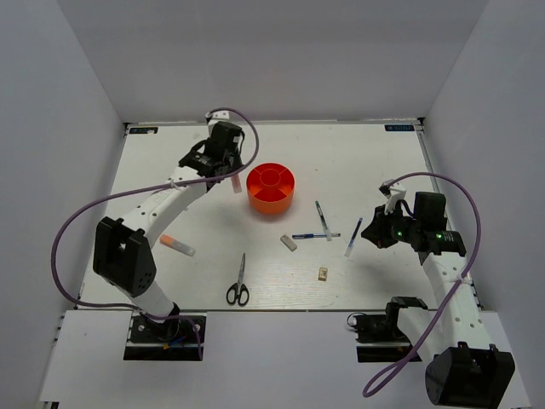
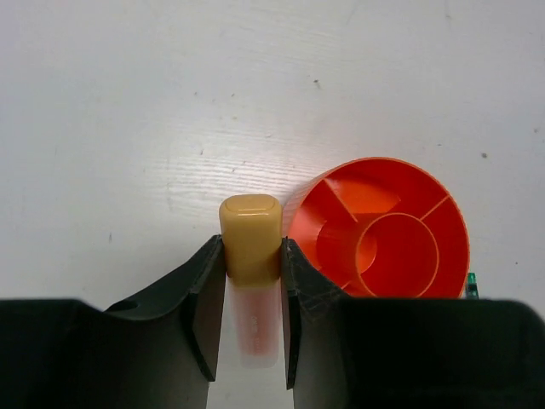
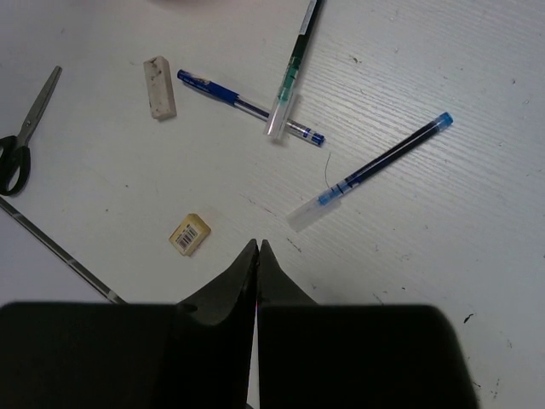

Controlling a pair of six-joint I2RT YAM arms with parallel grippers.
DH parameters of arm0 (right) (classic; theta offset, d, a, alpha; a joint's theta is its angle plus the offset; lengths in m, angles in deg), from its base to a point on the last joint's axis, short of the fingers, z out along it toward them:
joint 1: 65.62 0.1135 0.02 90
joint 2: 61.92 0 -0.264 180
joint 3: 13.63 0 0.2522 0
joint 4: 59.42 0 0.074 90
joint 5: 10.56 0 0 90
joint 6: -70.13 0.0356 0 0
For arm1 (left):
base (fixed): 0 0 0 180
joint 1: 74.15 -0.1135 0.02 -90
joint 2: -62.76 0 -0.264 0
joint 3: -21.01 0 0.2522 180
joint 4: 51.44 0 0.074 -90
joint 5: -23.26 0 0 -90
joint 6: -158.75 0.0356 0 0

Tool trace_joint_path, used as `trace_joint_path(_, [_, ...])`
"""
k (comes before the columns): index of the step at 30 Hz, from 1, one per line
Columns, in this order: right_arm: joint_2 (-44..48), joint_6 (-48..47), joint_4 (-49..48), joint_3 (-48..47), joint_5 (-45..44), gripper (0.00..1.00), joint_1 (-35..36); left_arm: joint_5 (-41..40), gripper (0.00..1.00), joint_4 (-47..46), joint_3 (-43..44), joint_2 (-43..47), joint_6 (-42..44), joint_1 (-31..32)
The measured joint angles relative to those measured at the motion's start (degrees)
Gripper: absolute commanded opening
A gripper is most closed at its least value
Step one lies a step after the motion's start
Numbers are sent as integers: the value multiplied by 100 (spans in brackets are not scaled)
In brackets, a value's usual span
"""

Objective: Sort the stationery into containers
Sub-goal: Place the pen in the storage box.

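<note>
— Status on the left gripper (image 2: 253,256)?

— Clamped on a short translucent stick with a beige cap (image 2: 250,223), one jaw on each side and the cap poking out past the fingertips. In the left wrist view, the round orange plastic tub (image 2: 341,247) sits just beside the stick, at centre right of the frame. I cannot tell whether they touch. The tub's compartments look bare.

— So which step is this?

— Carrying, I'd judge: the stick is in hand but not yet over the rim. The next move calls for a shift toward the right of that frame until the cap hangs over one wedge compartment, and then the jaws have to part.

— And the right gripper (image 3: 257,253)?

— Pressed together on nothing, above the white bench (image 3: 443,281). Going outward in its own view:
- a tiny beige cube (image 3: 190,233) just to the upper left
- a dark pen with a blue tip (image 3: 375,166) to the upper right
- a blue pen (image 3: 247,104) crossed by a clear green-marked pen (image 3: 289,72) near the top
- a whitish eraser block (image 3: 159,85) at upper left
- black-handled scissors (image 3: 32,119) at the left edge

It would have to spread its jaws before any pick.
</note>
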Motion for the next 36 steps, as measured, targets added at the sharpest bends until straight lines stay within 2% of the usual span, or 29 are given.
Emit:
trace_joint_path(7, [0,9,-4,0,-2,0,0,-566,1,-535,387,-396,968,599])
trace_joint_path(14, [0,15,-4,0,-4,0,0,-1036,1,-1145,767,-1082,1534,931])
trace_joint_path(24, [0,22,-4,0,-4,0,0,-1471,1,-1521,741,-1443,1663,986])
trace_joint_path(35, [0,48,-4,0,-28,0,0,-1499,1,-1849,323,-1443,1421,997])
trace_joint_path(36, [0,52,-4,0,-31,0,0,-1502,4,-1858,273,-1443,1403,1003])
